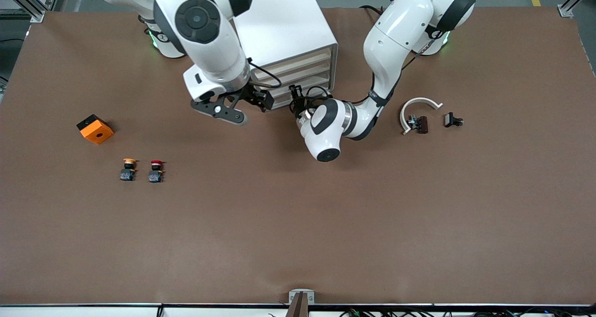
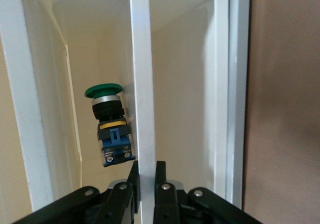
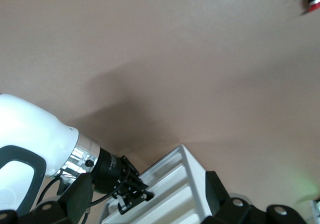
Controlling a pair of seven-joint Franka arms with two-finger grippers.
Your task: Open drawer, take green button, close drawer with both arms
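The white cabinet (image 1: pixel 284 28) stands between the arm bases, its beige drawer fronts (image 1: pixel 302 77) stacked on one face. My left gripper (image 1: pixel 294 94) is at the second drawer (image 1: pixel 283 103) from the bottom. In the left wrist view it (image 2: pixel 146 178) is shut on a white upright strip of that drawer (image 2: pixel 142 84). The green button (image 2: pixel 109 124) lies inside, beside the strip. How far out the drawer stands I cannot tell. My right gripper (image 1: pixel 261 99) hangs open over the cabinet's front corner. Its wrist view (image 3: pixel 145 204) shows the fingers wide apart, the drawer fronts (image 3: pixel 175 194) and the left gripper (image 3: pixel 132 196).
An orange block (image 1: pixel 95 129), a yellow-orange-capped button (image 1: pixel 128 169) and a red-capped button (image 1: pixel 156 170) sit toward the right arm's end. A white curved piece (image 1: pixel 418 106) with a dark part (image 1: pixel 420 124) and a small black part (image 1: pixel 452 120) lie toward the left arm's end.
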